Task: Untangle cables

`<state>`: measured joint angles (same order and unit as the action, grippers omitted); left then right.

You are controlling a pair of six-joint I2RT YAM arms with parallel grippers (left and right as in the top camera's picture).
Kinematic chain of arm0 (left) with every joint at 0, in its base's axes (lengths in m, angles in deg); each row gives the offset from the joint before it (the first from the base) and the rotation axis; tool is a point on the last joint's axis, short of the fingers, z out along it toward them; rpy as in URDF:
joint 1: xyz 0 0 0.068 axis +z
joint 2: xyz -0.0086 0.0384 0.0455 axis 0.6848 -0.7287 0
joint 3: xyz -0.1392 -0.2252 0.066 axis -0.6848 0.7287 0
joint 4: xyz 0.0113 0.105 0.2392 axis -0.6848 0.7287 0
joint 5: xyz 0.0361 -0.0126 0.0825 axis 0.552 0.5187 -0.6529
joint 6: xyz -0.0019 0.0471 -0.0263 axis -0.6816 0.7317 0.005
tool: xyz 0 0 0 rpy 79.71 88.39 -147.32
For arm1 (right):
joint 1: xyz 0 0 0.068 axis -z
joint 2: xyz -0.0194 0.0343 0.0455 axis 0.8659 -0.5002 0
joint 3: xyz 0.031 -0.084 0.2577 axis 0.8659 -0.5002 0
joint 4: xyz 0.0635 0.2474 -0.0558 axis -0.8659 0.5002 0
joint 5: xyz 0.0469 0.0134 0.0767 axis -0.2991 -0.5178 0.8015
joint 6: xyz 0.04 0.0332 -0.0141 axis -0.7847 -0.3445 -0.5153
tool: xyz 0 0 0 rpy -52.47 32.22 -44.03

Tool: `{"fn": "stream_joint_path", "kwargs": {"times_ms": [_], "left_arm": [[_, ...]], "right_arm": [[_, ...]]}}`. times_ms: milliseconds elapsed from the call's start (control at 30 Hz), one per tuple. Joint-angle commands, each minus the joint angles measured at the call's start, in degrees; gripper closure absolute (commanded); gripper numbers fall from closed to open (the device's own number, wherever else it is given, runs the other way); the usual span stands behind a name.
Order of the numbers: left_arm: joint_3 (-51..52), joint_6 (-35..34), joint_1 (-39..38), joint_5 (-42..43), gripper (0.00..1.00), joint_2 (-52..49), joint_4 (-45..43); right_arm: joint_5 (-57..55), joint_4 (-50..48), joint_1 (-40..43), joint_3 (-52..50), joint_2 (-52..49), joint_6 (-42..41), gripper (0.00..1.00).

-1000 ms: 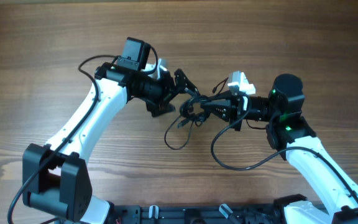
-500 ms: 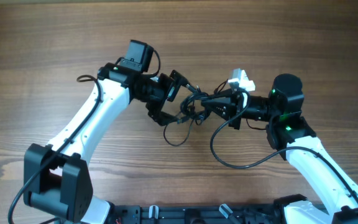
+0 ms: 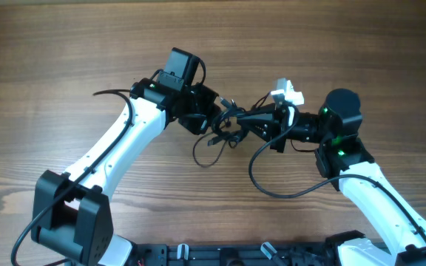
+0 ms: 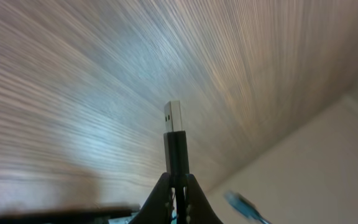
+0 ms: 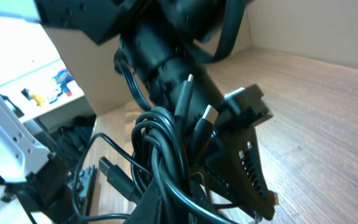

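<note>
Above the brown wood-grain table [image 3: 65, 52], my left gripper [image 4: 176, 190] clamps a silver-tipped black plug [image 4: 173, 127], my right gripper [image 3: 262, 127] clenches knotted thin black cables [image 5: 160, 146], with a beige wall [image 4: 328, 155] at four o'clock.

A brown wood-grain table [image 3: 65, 44] fills the view. Near its centre, a slack loop of the thin black cables [image 3: 196, 156] droops above the wood.

Table [image 3: 50, 59]: mid-brown, fine streaked wood grain.
Cables [image 3: 231, 124]: black throughout.
Plug [image 4: 173, 134]: black body, silver metal tip.
Left arm [image 3: 117, 144] and right arm [image 3: 376, 196]: white shells, black joints.
Lamp [image 3: 339, 154] on right arm: green.
</note>
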<state>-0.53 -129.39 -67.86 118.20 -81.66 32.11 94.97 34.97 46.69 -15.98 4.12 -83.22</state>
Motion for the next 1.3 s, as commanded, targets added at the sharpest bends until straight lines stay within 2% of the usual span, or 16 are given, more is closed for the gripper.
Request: {"fn": "stream_joint_path", "kwargs": {"times_ms": [0, 200, 300, 433, 700, 867, 900, 933, 967, 1033, 1133, 1167, 1267], "left_arm": [[-0.48, -0.31, 0.09, -14.51, 0.96, -0.37, 3.65], [-0.48, -0.28, 1.81, -25.38, 0.96, -0.37, 13.27], [-0.48, -0.17, 3.28, -28.72, 0.96, -0.37, 16.63], [-0.48, -0.09, 5.46, -34.58, 0.96, -0.37, 21.66], [-0.48, -0.09, 11.87, -40.92, 0.96, -0.37, 31.56], [-0.48, -0.11, 13.31, -41.11, 0.96, -0.37, 31.67], [-0.48, -0.13, 13.31, -41.09, 0.92, -0.37, 31.39], [-0.48, -0.11, 13.31, -40.83, 0.84, -0.37, 30.77], [-0.48, -0.13, 13.31, -40.68, 0.84, -0.37, 30.58], [-0.48, -0.13, 13.31, -40.61, 0.95, -0.37, 29.53], [-0.48, -0.35, 13.29, -40.61, 0.96, -0.39, 27.50], [-0.48, -0.33, 13.22, -40.13, 0.96, -0.37, 26.34], [-0.48, -0.28, 13.14, -37.18, 0.96, -0.39, 23.17]], "right_arm": [[1.36, -2.62, 1.01, 0.28, 0.52, -6.16, 0.96], [0.87, -2.69, 7.41, 0.28, 0.50, -8.11, 0.96], [-0.61, -2.67, 9.84, 0.28, 0.50, -12.20, 0.96], [-0.59, -2.03, 10.38, 0.28, 0.50, -12.13, 0.96], [-4.07, 2.62, 10.38, 0.28, 0.50, -12.15, 0.96], [-4.09, 2.60, 10.38, 0.28, 0.50, -12.15, 0.96], [-4.09, 2.60, 10.38, 0.28, 0.50, -12.15, 0.96], [-4.26, 2.60, 10.38, 0.28, 0.50, -12.17, 0.96], [-5.14, 2.60, 10.38, 0.28, 0.50, -13.18, 0.96], [-9.77, 2.95, 10.38, 0.28, 0.48, -20.31, 0.96], [-12.81, 2.82, 10.38, 0.28, 0.48, -31.93, 0.95], [-13.38, 2.82, 10.38, 0.28, 0.48, -34.49, 0.91], [-13.51, 3.26, 10.38, 0.28, 0.46, -34.71, 0.91]]}}
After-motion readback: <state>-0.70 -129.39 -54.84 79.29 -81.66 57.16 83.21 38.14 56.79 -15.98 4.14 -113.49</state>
